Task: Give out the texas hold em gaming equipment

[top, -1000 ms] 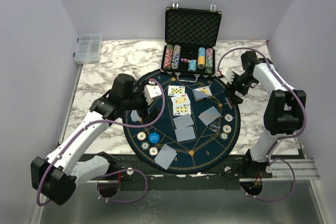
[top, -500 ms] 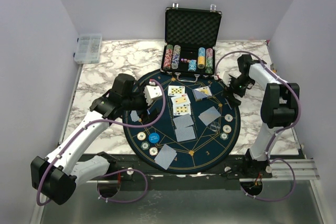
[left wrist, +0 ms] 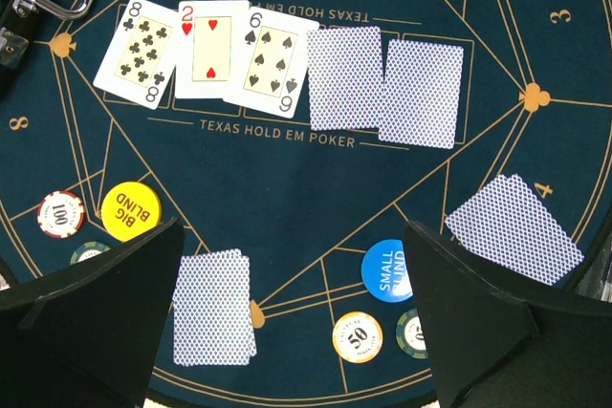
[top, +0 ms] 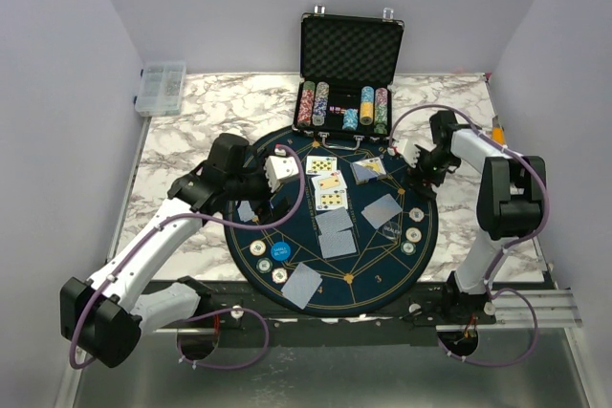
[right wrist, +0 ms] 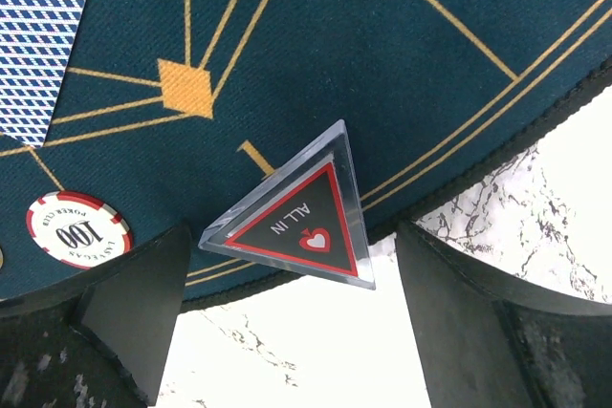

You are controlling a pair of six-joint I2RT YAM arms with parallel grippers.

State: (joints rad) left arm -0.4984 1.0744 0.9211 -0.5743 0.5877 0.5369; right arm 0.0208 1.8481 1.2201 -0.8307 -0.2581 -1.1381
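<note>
The left pincer [left wrist: 292, 236] hangs with its fingers wide apart, holding nothing, above the blue mat [left wrist: 287, 183]. Below the gap lie a face-down card pair [left wrist: 212, 308] and the blue small-blind disc [left wrist: 387, 269]. The yellow big-blind disc [left wrist: 129, 210] is off to one side. Farther out, three face-up cards [left wrist: 210, 45] sit in a row beside two face-down cards [left wrist: 346, 76]. The right pincer [right wrist: 292, 236] is also apart. A clear triangular all-in marker [right wrist: 292, 217] lies unclamped between its fingers, straddling the mat's rim and the marble tabletop [right wrist: 316, 360].
</note>
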